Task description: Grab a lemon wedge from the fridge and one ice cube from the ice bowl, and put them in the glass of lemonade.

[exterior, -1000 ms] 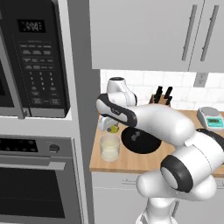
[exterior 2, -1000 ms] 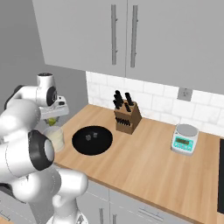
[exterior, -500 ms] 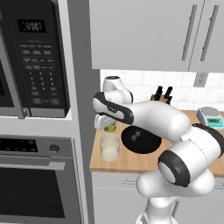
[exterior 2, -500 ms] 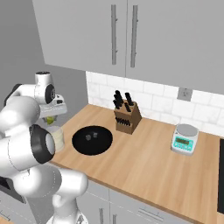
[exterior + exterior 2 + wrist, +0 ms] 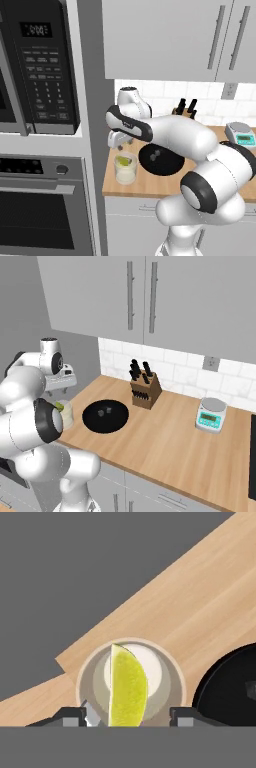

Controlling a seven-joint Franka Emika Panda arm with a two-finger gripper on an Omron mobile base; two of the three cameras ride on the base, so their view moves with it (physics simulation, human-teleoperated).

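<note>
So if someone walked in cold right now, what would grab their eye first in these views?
Probably the yellow-green lemon wedge, seen in the hand view right over the glass of lemonade, between the open tips of the hand. Next, the big white arm bent over the counter's left end, where the glass stands by the ice bowl. Then the knife block against the tiled wall.

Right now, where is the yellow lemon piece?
The lemon wedge is in the glass of lemonade at the counter's left end, next to the black ice bowl, just under the gripper.
</note>
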